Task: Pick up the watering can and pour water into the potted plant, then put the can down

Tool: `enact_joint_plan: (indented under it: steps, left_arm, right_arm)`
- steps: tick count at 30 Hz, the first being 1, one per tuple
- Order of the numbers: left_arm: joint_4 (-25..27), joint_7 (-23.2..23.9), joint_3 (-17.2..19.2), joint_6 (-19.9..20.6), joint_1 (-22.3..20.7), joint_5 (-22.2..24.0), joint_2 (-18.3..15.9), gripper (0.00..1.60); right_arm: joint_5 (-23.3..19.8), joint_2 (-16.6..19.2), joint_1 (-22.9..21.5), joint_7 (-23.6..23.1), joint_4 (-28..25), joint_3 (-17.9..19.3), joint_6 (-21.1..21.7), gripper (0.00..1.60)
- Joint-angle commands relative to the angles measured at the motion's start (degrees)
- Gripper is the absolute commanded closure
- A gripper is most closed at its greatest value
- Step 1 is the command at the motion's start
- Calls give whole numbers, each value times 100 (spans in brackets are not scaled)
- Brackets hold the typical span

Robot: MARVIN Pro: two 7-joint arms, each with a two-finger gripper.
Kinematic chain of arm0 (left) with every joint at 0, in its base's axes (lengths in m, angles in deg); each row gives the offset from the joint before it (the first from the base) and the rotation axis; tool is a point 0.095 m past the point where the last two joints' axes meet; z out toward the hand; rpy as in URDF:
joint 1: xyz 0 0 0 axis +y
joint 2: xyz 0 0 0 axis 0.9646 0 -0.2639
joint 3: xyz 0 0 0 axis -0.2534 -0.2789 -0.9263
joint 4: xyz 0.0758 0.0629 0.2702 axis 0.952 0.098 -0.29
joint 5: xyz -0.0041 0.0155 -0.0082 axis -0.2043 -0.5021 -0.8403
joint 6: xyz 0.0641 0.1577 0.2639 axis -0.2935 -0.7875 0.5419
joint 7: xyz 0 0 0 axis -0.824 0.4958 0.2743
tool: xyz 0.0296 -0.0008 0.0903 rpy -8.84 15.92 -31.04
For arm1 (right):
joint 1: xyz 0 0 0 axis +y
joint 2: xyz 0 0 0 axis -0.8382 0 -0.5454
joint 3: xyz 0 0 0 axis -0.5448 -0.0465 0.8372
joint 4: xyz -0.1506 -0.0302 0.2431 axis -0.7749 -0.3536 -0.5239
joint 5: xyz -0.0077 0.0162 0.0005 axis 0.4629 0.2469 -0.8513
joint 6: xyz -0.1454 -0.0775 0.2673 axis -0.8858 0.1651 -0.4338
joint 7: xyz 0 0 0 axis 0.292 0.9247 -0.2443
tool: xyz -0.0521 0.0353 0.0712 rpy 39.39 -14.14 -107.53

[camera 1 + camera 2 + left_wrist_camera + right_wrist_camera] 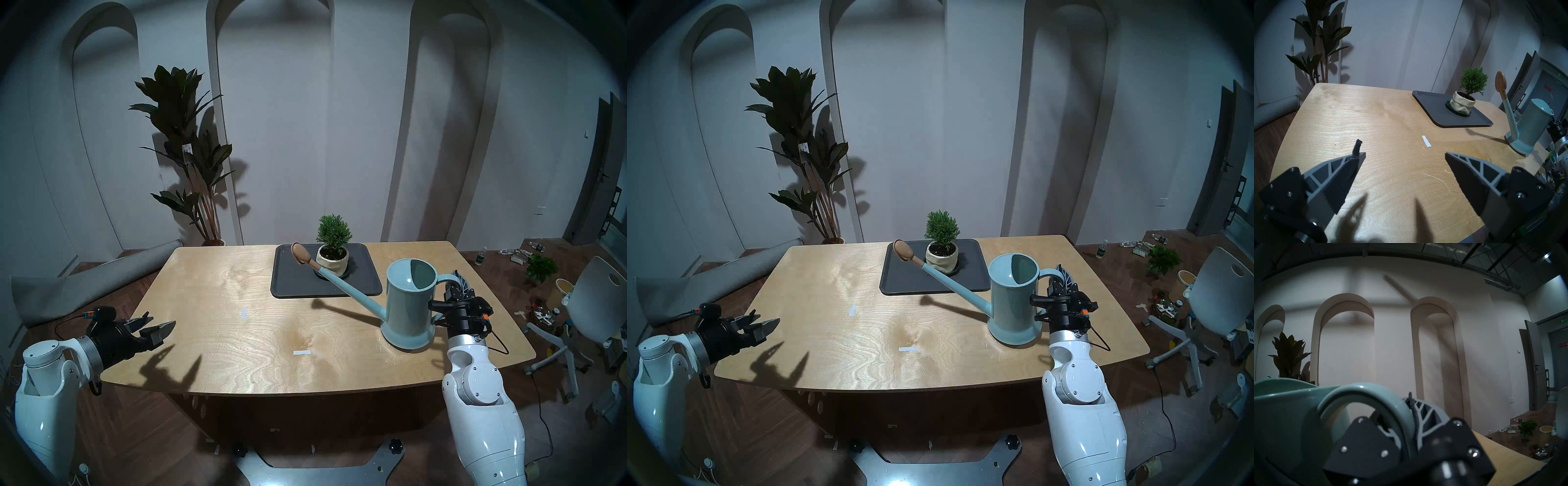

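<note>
The pale blue-green watering can (409, 305) stands upright on the table at the right, its base on the wood. Its long spout reaches left and back, with the tan rose (300, 254) beside the potted plant (333, 251), a small green conifer in a cream pot on a dark saucer. My right gripper (456, 283) is shut on the can's loop handle (1373, 395): one finger is inside the loop, the other outside. My left gripper (159, 324) is open and empty over the table's front left corner. The can (1529, 125) and the plant (1468, 95) also show in the left wrist view.
The plant stands on a dark grey tray (295, 285) at the table's back middle. A tall dark broad-leaved plant (183, 142) stands behind the table's left. A white chair (597, 305), a small leafy plant (542, 268) and clutter are on the floor at right.
</note>
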Motion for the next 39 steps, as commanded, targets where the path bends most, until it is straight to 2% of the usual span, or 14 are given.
enact_joint_plan:
  steps: [1,14,21,29,36,39]
  left_arm:
    - [57,-2,22,-9,-17,1,-12,0]
    - [51,2,21,-10,-20,1,-13,0]
    - [51,3,21,-10,-20,1,-13,0]
    - [49,4,20,-10,-21,1,-14,0]
    - [46,6,19,-10,-22,2,-15,0]
    - [46,6,19,-10,-22,2,-15,0]
  right_arm:
    - [-11,98,-378,-203,-264,-87,-334,160]
    - [16,200,-764,-364,-540,-200,-376,160]
    - [11,221,-863,-364,-649,-134,-425,160]
    - [30,454,-1025,-351,-784,245,-333,160]
    - [91,773,-1068,-276,-974,841,-304,160]
    - [99,847,-1075,-278,-1015,971,-286,160]
